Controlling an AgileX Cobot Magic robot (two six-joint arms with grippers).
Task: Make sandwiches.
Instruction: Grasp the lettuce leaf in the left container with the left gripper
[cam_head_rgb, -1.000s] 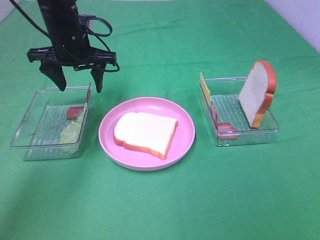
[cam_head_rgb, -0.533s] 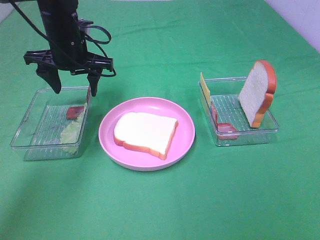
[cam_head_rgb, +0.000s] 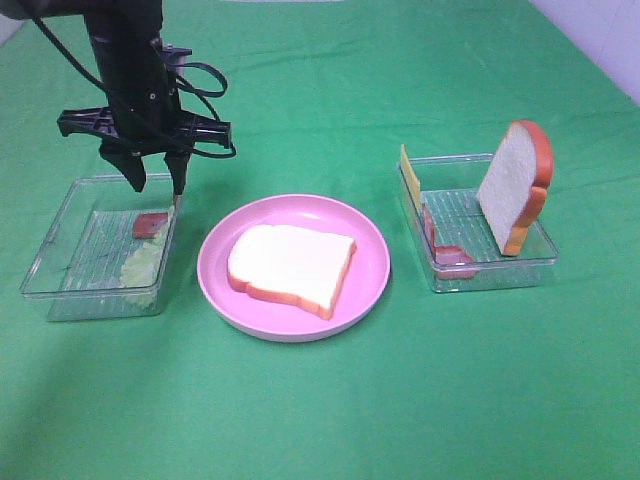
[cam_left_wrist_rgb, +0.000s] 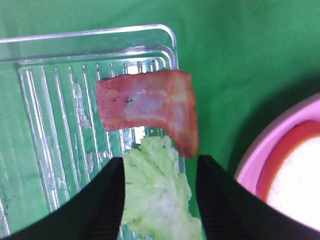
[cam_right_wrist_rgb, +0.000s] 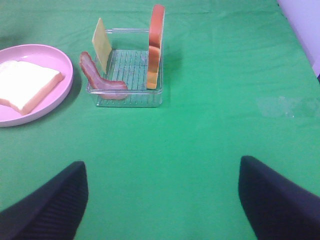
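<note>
The left gripper is hung over the left tray with jaws partly apart and nothing pinched, so the bacon strip slumped on that tray's right wall is probably best straddled at its raised bend, so the lettuce round just nearer isn't dragged along. Only a bread slice is laid on the pink plate in the middle. The right tray is stocked with an upright bread slice, a cheese slice and a second bacon strip, and the right gripper is held wide apart over bare table, nothing in it
</note>
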